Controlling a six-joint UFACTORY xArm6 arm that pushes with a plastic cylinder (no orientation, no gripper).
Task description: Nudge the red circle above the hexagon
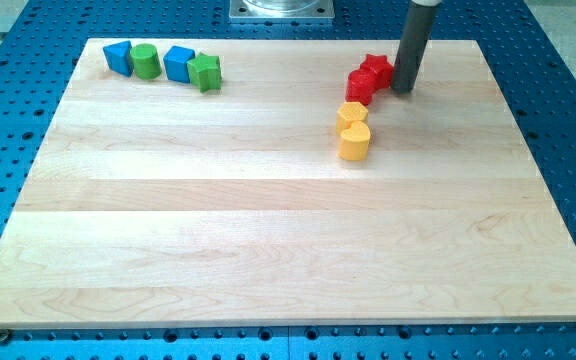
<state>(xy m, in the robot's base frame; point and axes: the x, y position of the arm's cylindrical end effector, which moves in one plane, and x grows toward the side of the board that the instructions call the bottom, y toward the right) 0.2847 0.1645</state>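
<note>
A red circle block (360,86) lies near the view's top right, touching a red star block (376,68) just above and right of it. A yellow hexagon block (351,114) lies directly below the red circle, with a yellow heart-like block (354,142) touching its lower side. My tip (403,90) rests on the board just right of the red star and red circle, very close to them.
At the view's top left stands a row of blocks: a blue block (118,57), a green circle (146,62), a blue block (178,63) and a green star-like block (205,72). The wooden board (268,230) lies on a blue perforated table.
</note>
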